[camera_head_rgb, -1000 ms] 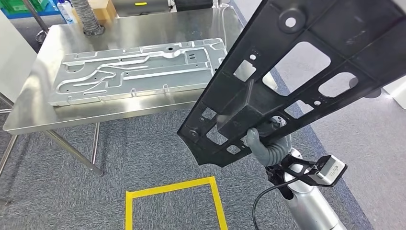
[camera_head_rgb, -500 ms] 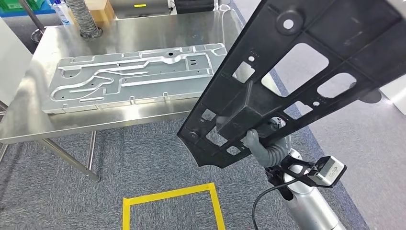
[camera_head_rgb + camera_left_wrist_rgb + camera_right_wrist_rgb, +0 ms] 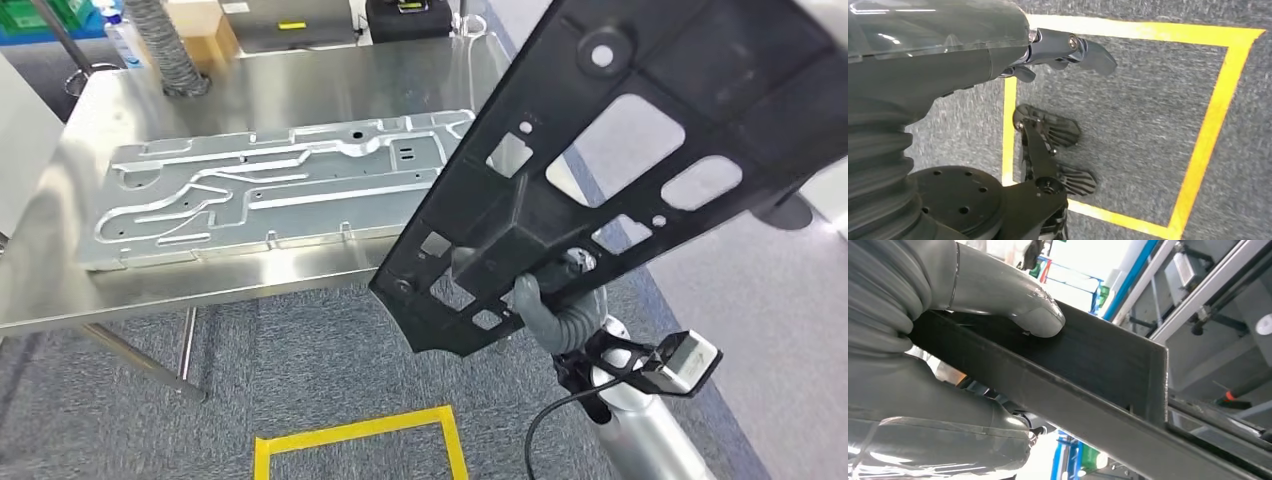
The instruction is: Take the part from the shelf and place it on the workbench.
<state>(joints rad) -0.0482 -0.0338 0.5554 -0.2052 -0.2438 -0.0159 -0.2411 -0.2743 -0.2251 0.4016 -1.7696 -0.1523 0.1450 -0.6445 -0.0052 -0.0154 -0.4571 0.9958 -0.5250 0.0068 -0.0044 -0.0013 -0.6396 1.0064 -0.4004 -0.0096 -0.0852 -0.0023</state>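
Observation:
A large black plastic part (image 3: 620, 160) with cut-out windows is tilted up across the right of the head view. My right hand (image 3: 545, 300) grips its lower end from beneath. In the right wrist view the thumb (image 3: 1013, 300) presses on a black rib of the part (image 3: 1088, 370). The steel workbench (image 3: 300, 80) stands ahead and to the left, with the part's lower corner hanging over the carpet just off its front right corner. My left hand (image 3: 1068, 50) hangs over the floor and holds nothing, its fingers apart.
A stamped silver metal panel (image 3: 270, 190) lies along the workbench's front half. A ribbed hose (image 3: 160, 45), a cardboard box (image 3: 200, 25) and a black case (image 3: 410, 15) stand at the back. Yellow floor tape (image 3: 355, 435) marks a square on the grey carpet.
The whole picture has shifted: the camera has moved, so the workbench now sits lower in view. The black part stays in my right hand at the same tilt.

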